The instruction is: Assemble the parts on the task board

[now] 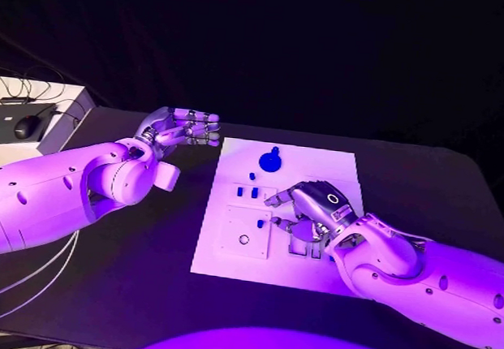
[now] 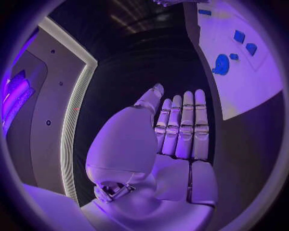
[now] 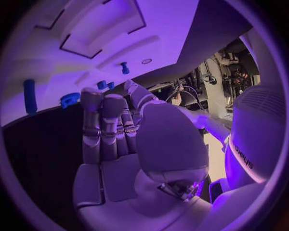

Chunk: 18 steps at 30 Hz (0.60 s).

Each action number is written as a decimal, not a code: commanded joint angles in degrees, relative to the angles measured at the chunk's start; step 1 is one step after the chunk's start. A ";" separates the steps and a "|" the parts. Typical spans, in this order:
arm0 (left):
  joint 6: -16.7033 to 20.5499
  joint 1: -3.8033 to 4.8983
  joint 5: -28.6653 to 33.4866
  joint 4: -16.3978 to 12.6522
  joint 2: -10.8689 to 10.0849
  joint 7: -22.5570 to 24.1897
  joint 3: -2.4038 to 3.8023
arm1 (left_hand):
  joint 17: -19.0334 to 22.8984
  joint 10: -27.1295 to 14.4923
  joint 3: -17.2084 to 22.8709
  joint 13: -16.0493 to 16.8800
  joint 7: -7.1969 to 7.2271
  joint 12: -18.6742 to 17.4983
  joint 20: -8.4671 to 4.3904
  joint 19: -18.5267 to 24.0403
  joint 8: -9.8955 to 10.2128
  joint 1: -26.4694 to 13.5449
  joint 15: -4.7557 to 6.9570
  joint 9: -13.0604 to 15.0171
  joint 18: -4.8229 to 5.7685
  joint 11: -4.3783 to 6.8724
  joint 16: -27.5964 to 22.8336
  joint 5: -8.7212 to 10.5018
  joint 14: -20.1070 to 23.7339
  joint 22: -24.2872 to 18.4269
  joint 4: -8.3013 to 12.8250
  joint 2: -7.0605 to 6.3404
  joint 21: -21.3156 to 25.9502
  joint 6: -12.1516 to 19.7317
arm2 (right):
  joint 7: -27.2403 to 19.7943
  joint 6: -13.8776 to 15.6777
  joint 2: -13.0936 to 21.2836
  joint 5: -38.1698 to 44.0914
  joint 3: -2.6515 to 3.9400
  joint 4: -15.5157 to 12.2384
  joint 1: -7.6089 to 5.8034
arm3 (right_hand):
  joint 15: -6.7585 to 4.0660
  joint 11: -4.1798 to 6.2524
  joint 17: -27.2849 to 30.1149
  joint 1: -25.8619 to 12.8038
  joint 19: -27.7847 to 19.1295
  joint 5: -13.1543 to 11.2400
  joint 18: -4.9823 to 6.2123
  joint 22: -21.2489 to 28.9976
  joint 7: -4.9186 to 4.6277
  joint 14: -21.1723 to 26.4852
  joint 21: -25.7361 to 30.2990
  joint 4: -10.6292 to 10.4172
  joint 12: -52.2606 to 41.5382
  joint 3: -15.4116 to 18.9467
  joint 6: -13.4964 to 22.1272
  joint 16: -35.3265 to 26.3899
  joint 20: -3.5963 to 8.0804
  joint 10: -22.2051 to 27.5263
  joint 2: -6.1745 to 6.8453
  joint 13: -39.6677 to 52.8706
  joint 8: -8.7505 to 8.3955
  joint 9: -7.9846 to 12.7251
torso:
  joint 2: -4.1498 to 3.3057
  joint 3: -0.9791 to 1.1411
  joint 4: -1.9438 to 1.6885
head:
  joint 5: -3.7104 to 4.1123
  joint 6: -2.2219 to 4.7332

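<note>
Left hand: the silver left hand is hovering off the upper-left corner of the white rectangular task board, fingers straight and side by side, holding nothing.
Right hand: the silver right hand is moving over the board's middle; whether its curled fingers are holding anything I cannot tell.
Parts: a round blue knob-like piece is lying near the board's top, small blue pegs left of centre.
Risk: the right hand is probably hiding its own target, so a peg may get knocked.
Writing: only a partly legible mark on the white arm shell in the right wrist view.

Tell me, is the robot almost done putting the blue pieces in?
Not yet, it seems. Several small blue parts and a round blue part lie loose on the task board. The right hand moves over the board's middle. The left hand waits beside it, holding nothing.
</note>
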State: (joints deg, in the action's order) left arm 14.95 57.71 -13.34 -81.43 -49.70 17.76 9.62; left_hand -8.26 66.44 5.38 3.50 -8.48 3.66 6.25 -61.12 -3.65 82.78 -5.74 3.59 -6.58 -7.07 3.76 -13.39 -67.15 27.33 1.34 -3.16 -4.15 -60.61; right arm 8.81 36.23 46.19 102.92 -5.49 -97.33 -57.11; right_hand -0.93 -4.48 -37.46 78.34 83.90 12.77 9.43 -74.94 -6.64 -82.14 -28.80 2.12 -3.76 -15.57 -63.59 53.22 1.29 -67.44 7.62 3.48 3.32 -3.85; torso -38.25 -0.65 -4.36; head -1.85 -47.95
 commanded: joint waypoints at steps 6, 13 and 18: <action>-0.67 -0.03 0.09 0.36 0.26 0.66 0.04 | -0.06 -0.46 -0.30 -0.05 -0.18 -0.03 0.18 -0.13 0.00 0.41 -0.05 -0.02 1.04 0.03 0.30 0.14 0.21 -0.06 0.07 -0.08 -0.30 0.08 | 0.18 -8.23 3.86 -11.24 0.42 -0.40 -5.58 | -0.58 0.33 -0.48 -1.90 2.94 0.38 -1.02 -4.10 -0.42 0.38 -2.72 0.56 0.33 -1.38 -0.47 0.97 1.04 -1.82 -0.25 -0.02 0.26 -0.06 | 0.04 -0.03 0.07 | 0.99 0.91; -0.77 -0.04 0.09 0.57 0.46 0.86 0.04 | -0.06 -0.43 -0.32 -0.05 -0.15 -0.03 0.17 -0.14 0.00 0.39 -0.04 -0.02 1.05 0.03 0.30 0.12 0.20 -0.06 0.06 -0.10 -0.31 0.07 | 0.93 -15.82 5.48 -12.31 0.50 2.00 -9.32 | 0.17 -0.72 -0.36 -1.97 2.85 0.95 -0.50 -3.85 0.31 0.52 -1.77 0.53 0.11 3.48 1.08 1.00 0.33 3.24 -0.06 0.09 0.28 -0.06 | 0.00 -0.05 -0.02 | 1.76 1.30; -0.80 -0.04 0.09 0.67 0.54 0.89 0.03 | -0.06 -0.43 -0.32 -0.05 -0.15 -0.03 0.17 -0.14 0.00 0.39 -0.04 -0.02 1.05 0.03 0.30 0.12 0.20 -0.06 0.06 -0.10 -0.31 0.07 | 1.58 -19.04 5.68 -10.47 0.52 3.31 -10.15 | 0.44 -1.16 -0.29 -0.82 2.87 0.42 -0.08 -3.72 0.99 0.59 -0.93 -0.71 0.11 7.21 2.04 1.07 -0.11 4.99 -0.16 0.09 0.27 -0.07 | -0.08 -0.04 -0.09 | 2.00 1.35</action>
State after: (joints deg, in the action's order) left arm 14.89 57.70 -13.34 -80.76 -49.29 17.86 9.61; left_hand -8.25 66.44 5.38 3.50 -8.47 3.66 6.25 -61.12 -3.65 82.78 -5.74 3.59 -6.58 -7.07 3.76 -13.39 -67.16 27.33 1.34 -3.17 -4.15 -60.61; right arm 9.57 22.73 51.86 92.24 -4.98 -94.24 -67.17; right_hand -0.93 -5.71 -37.80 76.81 84.16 13.49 9.30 -74.92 -5.57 -81.44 -29.95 1.56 -3.76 -8.73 -61.77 53.99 1.55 -62.73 7.43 3.49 3.32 -3.89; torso -38.27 -0.69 -4.40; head -0.04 -46.64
